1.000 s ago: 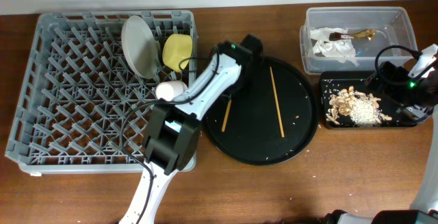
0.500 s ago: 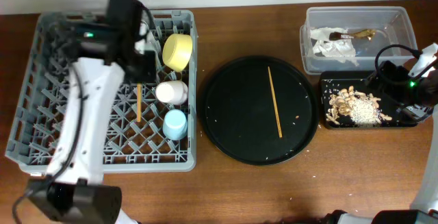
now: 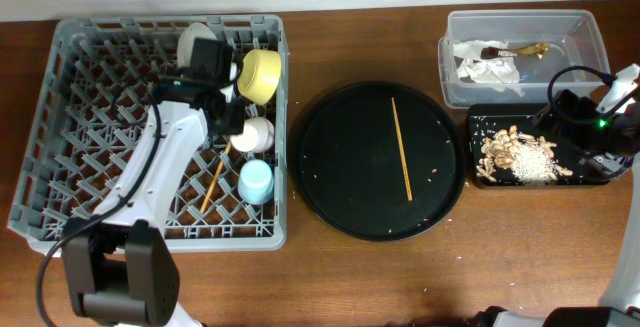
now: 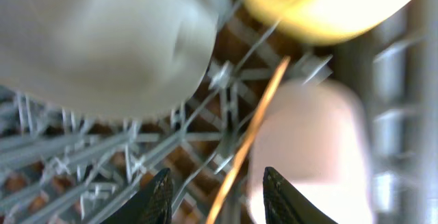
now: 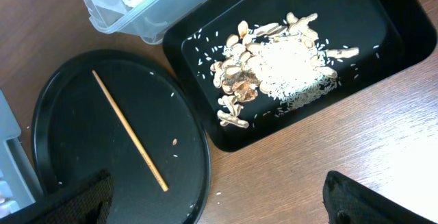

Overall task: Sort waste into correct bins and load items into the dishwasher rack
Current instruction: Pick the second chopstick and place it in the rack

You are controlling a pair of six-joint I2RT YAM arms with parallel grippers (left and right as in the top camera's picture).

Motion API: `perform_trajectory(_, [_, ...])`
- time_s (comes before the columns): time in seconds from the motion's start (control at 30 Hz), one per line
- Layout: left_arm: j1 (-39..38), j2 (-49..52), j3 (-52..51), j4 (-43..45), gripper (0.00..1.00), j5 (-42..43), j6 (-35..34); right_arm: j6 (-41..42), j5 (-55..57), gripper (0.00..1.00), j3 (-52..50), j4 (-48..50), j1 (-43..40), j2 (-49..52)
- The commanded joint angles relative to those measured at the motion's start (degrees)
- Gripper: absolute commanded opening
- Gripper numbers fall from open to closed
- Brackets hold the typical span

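Observation:
The grey dishwasher rack (image 3: 80, 117) holds the white plate (image 3: 195, 39), yellow bowl (image 3: 258, 74), pale pink cup (image 3: 252, 133), light blue cup (image 3: 256, 181) and one chopstick (image 3: 212, 185). My left gripper (image 3: 224, 115) is open above the rack between plate and pink cup. In the left wrist view its jaws (image 4: 215, 190) straddle the chopstick (image 4: 250, 138) below without gripping it, with the plate (image 4: 102, 39), bowl (image 4: 328, 5) and pink cup (image 4: 315, 148) around. The second chopstick (image 3: 401, 148) lies on the round tray. My right gripper (image 5: 219, 203) is open and empty.
The large round black tray (image 3: 340, 187) sits at centre. The clear tub (image 3: 590, 37) holds the tissue (image 3: 487, 67) and wrapper (image 3: 525, 51). The shallow black tray (image 3: 480, 117) holds the food scraps (image 3: 520, 157). My right arm (image 3: 595, 127) hovers over its right end.
My left arm has swung left from the round tray to over the rack, beside the cups. The chopstick in the rack now lies tilted and lower, free of the jaws. The right arm has not moved.

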Motion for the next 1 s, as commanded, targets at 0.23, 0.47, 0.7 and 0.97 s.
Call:
perform_trajectory(0.23, [-24.9,10.1,25.4,-3.3,0.46,13.4,-1.6,-0.4,0.4,0.99,0.0,-0.5,0.1,-0.6])
perform_trajectory(0.47, [-35.4,33.8,38.2,-4.9,0.59,10.9,-1.2,-0.7,0.5,0.98,0.0,-1.1,0.1,-0.6])
perform_trajectory(0.7, [-36.7,39.6,38.2,-2.9,0.55,9.8,-1.2,-1.1,0.5,0.98,0.0,-1.1,0.1,-0.6])
perform_trajectory(0.97, [-36.7,41.2,37.6,-4.8,0.39,5.7,-1.2,-1.1,0.5,0.98,0.0,-1.1,0.1,-0.6])
